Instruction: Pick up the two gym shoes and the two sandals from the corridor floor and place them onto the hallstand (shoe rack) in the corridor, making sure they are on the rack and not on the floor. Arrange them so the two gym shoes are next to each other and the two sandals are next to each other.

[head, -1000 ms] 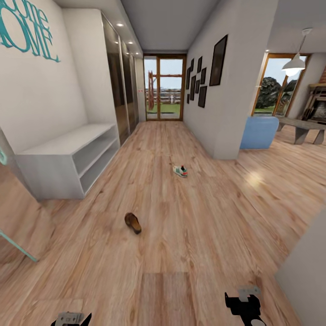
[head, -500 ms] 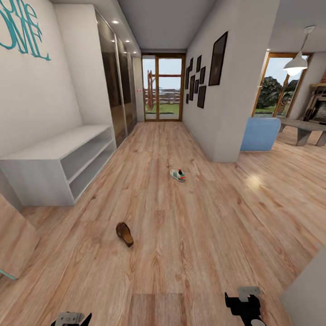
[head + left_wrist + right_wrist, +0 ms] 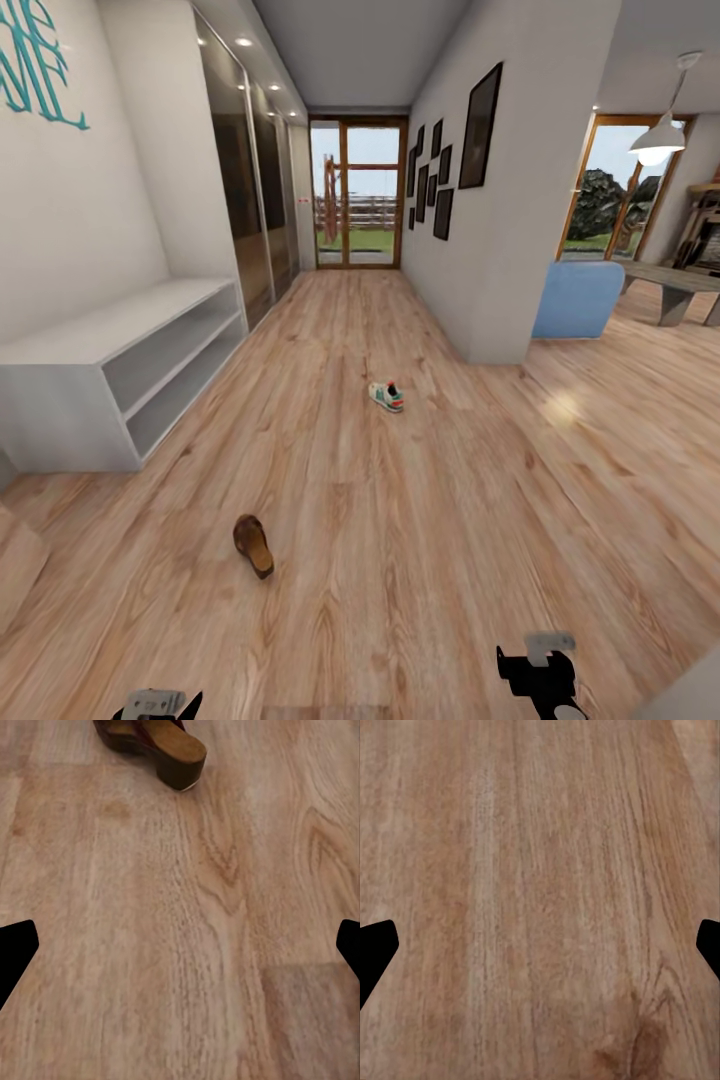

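Observation:
One brown sandal (image 3: 253,545) lies on the wood-plank corridor floor (image 3: 400,520), ahead and left of centre in the head view. Its heel end (image 3: 154,742) also shows in the left wrist view, well beyond the fingers. One cream gym shoe (image 3: 386,396) with green and red-orange marks lies farther down the corridor. My left gripper (image 3: 155,705) and right gripper (image 3: 540,680) hang low over bare floor, both open and holding nothing. In the wrist views the left gripper (image 3: 180,952) and right gripper (image 3: 540,952) have their fingertips wide apart. The second sandal and the second gym shoe are out of view.
The hallstand, a white two-shelf bench (image 3: 110,360) with no wall shelf above it, stands along the left wall, beside mirrored wardrobe doors (image 3: 240,190). A wall corner (image 3: 500,300) juts in at the right, with a blue chair (image 3: 577,298) behind it. A glass door (image 3: 357,195) ends the corridor.
The whole head view has shifted as the camera moved: the sandal and gym shoe now sit lower and more to the left, and the bench looks closer. Both grippers hold the same pose.

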`<state>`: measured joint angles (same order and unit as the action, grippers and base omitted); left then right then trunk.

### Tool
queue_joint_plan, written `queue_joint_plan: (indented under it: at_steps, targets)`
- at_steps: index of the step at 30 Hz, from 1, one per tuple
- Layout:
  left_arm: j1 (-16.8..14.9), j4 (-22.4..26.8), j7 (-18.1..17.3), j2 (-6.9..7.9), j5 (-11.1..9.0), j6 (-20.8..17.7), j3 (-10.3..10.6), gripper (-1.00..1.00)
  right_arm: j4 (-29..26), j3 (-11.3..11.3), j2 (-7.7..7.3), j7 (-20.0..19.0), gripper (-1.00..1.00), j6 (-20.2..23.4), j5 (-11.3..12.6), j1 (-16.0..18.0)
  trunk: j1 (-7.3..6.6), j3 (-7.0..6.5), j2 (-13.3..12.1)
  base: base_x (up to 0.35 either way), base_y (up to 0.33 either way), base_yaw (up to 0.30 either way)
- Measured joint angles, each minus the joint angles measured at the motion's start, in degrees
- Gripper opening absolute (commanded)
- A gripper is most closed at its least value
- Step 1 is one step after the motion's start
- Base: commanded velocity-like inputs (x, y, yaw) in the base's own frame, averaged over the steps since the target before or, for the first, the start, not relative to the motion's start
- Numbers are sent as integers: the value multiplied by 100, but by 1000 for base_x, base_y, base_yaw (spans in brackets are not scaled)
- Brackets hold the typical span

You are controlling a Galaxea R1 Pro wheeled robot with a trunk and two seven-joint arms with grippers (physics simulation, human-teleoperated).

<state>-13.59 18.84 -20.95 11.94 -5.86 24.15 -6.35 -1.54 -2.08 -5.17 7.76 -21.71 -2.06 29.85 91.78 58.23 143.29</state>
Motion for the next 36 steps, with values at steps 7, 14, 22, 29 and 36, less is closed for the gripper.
queue_joint_plan:
  at_steps: [7, 14, 22, 29, 36]
  targets:
    - [0, 2, 0, 1, -1, 1, 0, 100, 0, 0, -2, 0, 100, 0, 0, 0, 0, 0, 0, 296, -135, 0]
    - [0, 2, 0, 1, 1, 0, 0, 100, 0, 0, -2, 0, 100, 0, 0, 0, 0, 0, 0, 297, -135, 0]
    - [0, 2, 0, 1, 0, 0, 0, 100, -1, 0, -2, 2, 100, 0, 0, 0, 0, 0, 0, 300, -134, 0]
    - [0, 2, 0, 1, 1, 1, 0, 100, -1, 1, -1, 3, 100, 0, 2, 0, 0, 0, 0, 303, -134, 0]
    - [0, 2, 0, 1, -3, 0, 0, 100, -1, 0, -2, 3, 100, 0, 0, 0, 0, 0, 0, 304, -134, 0]
